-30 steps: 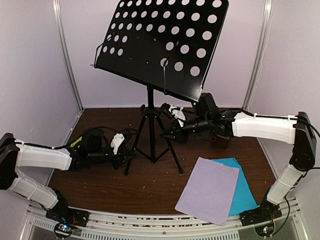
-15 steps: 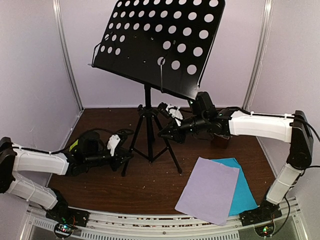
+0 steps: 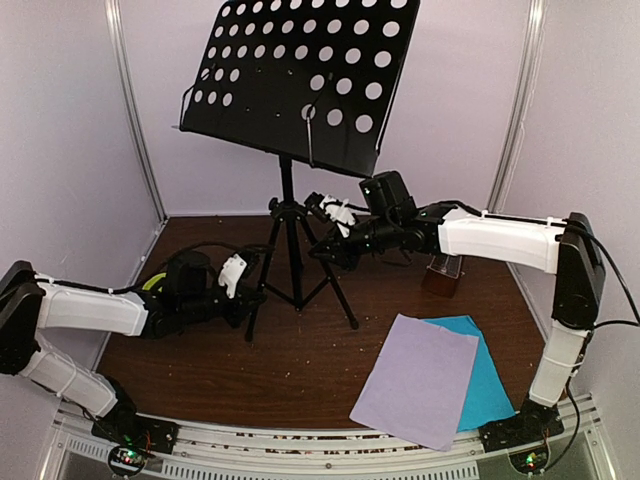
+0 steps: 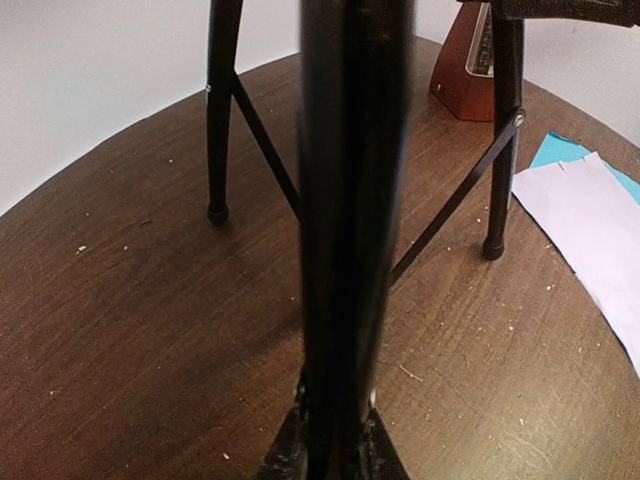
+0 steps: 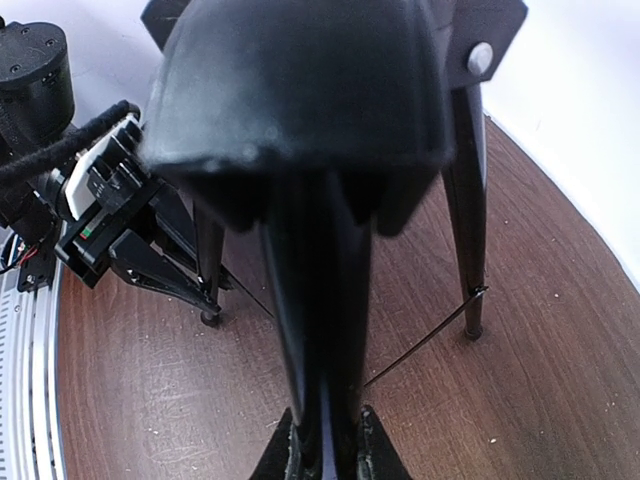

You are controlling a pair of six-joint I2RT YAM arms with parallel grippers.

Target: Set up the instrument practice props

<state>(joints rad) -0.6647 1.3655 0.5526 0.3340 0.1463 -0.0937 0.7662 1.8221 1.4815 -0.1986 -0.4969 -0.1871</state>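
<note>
The black tripod music stand stands at the back centre, its perforated desk (image 3: 300, 80) tilted high. My left gripper (image 3: 252, 298) is shut on the stand's near-left leg (image 4: 355, 230). My right gripper (image 3: 325, 252) is shut on another leg (image 5: 320, 300) from the right. The small reddish-brown metronome (image 3: 443, 275) sits behind my right forearm and also shows in the left wrist view (image 4: 470, 70). The pale lilac sheet (image 3: 420, 380) lies over the cyan sheet (image 3: 492, 385) at the front right.
A sliver of the lime-green bowl (image 3: 152, 283) shows behind my left arm. Pale walls close in the back and both sides. The other tripod feet (image 4: 492, 250) rest on the brown table (image 3: 300, 370). My left gripper shows in the right wrist view (image 5: 110, 220).
The music stand has shifted left and a little back, carried by both grippers. My right arm has reached further left, which uncovers the metronome. The sheets have not moved.
</note>
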